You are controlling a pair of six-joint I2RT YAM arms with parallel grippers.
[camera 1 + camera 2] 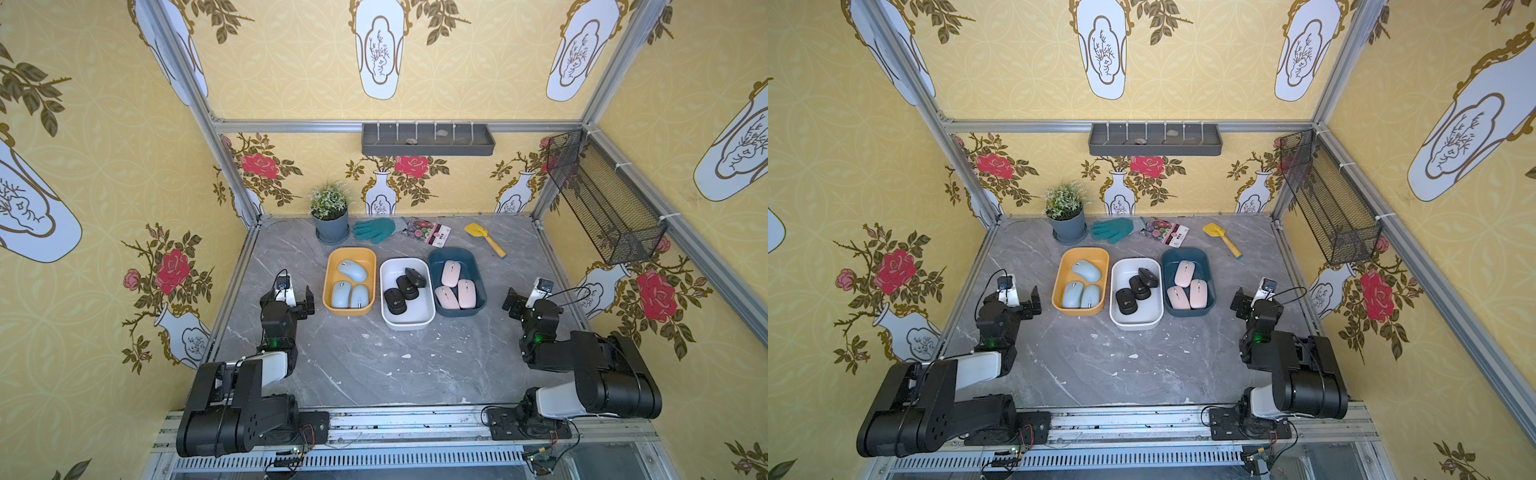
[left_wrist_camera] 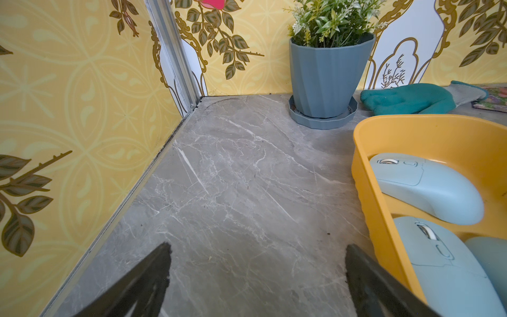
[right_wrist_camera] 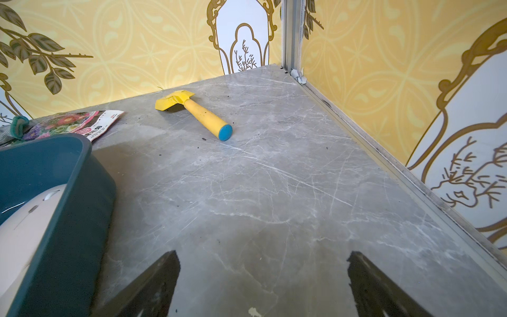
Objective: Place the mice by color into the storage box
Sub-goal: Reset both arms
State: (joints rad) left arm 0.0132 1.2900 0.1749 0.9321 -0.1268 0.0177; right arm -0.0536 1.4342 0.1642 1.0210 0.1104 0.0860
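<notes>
Three storage boxes stand in a row in both top views. The yellow box (image 1: 350, 251) holds three light blue mice (image 1: 352, 270). In the white box (image 1: 405, 324) lie three black mice (image 1: 395, 301). The dark teal box (image 1: 451, 251) contains three pale pink mice (image 1: 450, 273). My left gripper (image 1: 290, 296) hovers just left of the yellow box, open, with bare table between its fingers (image 2: 258, 245). My right gripper (image 1: 534, 299) sits right of the teal box, also open and holding nothing (image 3: 264, 252). The left wrist view shows blue mice (image 2: 428, 186) in the yellow box (image 2: 365, 178).
Along the back of the grey marble table (image 1: 374, 365) stand a potted plant (image 1: 330, 224), a green glove (image 1: 376, 229), a seed packet (image 1: 428, 232) and a yellow trowel (image 1: 484, 237). A grey shelf (image 1: 428, 141) hangs on the back wall, a wire basket (image 1: 602, 199) on the right wall.
</notes>
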